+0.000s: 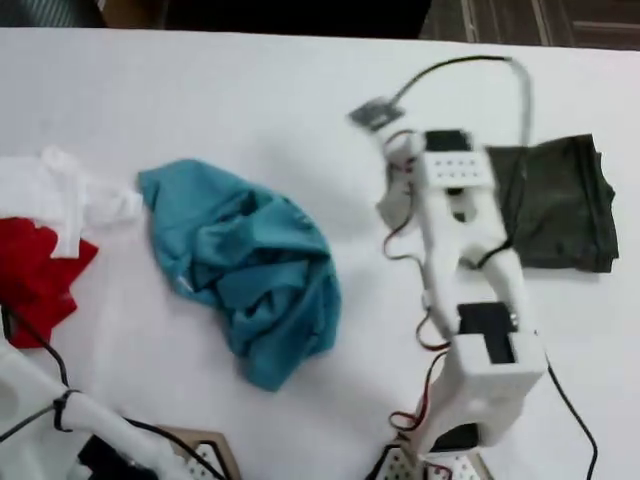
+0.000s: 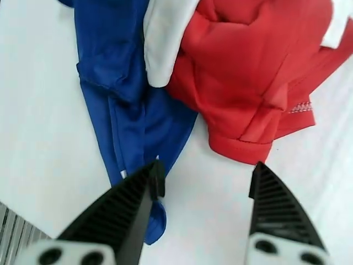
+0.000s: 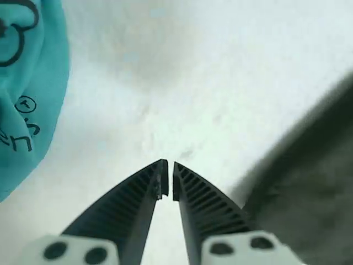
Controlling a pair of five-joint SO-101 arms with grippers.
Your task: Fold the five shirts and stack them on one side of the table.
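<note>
1. Shirts nearest the left gripper (image 2: 207, 182) first: hangs wide open and empty just over the blue shirt (image 2: 121, 94) and the red shirt (image 2: 248, 72), likely poised to pick from that heap.
2. Right gripper (image 3: 166, 179): closed on nothing, jaws all but touching, above bare table (image 3: 193, 83) between the teal shirt (image 3: 27, 83) and the dark shirt (image 3: 309, 182).
3. Farther out, on the right of the high view: dark shirt folded flat (probably the start of the stack), well apart from the teal shirt crumpled mid-table.
4. At the left edge: red, blue and a white shirt (image 2: 165, 38), overlapping in a loose pile, seemingly left there unsorted until needed.
5. Count: five shirts, one folded and four not; two grippers, neither holding cloth.
</note>
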